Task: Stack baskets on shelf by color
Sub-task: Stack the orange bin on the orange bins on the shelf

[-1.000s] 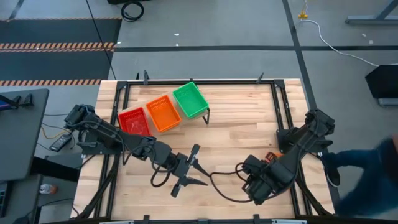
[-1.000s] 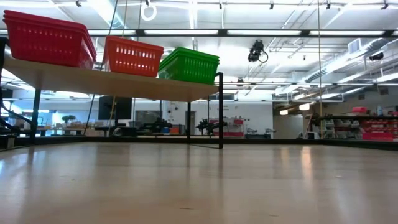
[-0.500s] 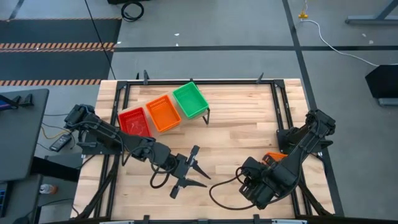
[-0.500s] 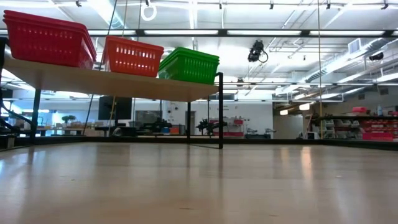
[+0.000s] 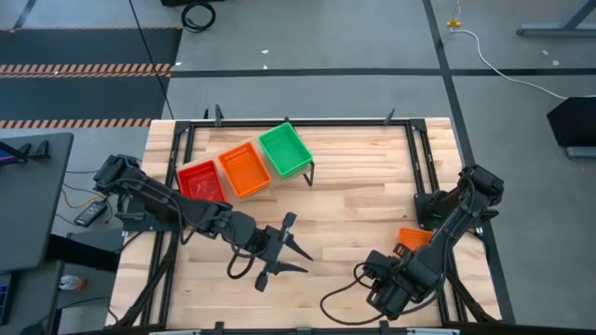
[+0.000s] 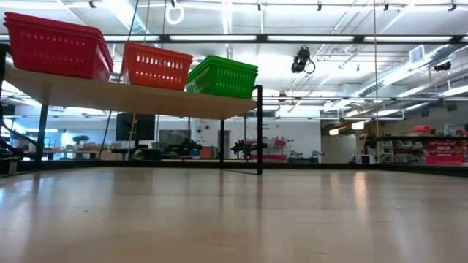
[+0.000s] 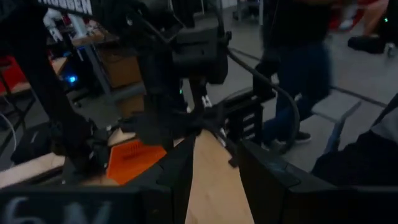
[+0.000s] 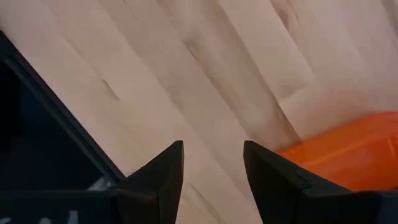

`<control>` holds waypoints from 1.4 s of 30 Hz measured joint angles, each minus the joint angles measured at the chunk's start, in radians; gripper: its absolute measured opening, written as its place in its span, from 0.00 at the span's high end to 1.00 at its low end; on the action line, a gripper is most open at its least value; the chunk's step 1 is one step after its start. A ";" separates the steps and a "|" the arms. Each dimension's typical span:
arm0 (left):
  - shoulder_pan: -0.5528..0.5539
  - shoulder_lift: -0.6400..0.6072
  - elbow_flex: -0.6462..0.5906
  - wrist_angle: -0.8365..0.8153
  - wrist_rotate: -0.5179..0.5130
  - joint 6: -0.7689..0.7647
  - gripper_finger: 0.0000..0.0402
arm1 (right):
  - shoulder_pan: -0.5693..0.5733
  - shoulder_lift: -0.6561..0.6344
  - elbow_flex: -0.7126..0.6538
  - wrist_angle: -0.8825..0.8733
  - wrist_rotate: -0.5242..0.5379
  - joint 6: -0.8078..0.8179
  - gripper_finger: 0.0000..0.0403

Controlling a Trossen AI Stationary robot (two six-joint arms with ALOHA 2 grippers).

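Near the table's front edge, the right gripper (image 5: 380,300) hangs low over bare boards, its fingers (image 8: 163,173) parted and holding nothing. Just behind it, toward the right rail, lies a lone orange basket (image 5: 413,238), partly hidden under the right arm; its long axis cannot be told. The basket sits beside and behind this gripper, so the right arm is plainly the nearer one for any pick. At centre front, the left gripper (image 5: 279,251) waits with fingers partly open, empty, well apart from that basket. Farther back on the left, the shelf (image 5: 307,169) carries red (image 5: 200,181), orange (image 5: 246,168) and green (image 5: 283,148) baskets side by side, and the stray would likely go on the orange stack in the middle.
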 joint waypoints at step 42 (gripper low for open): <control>-0.159 -0.057 0.000 -0.111 -0.192 -0.129 0.67 | 0.315 0.000 -0.301 0.043 -0.142 0.148 0.38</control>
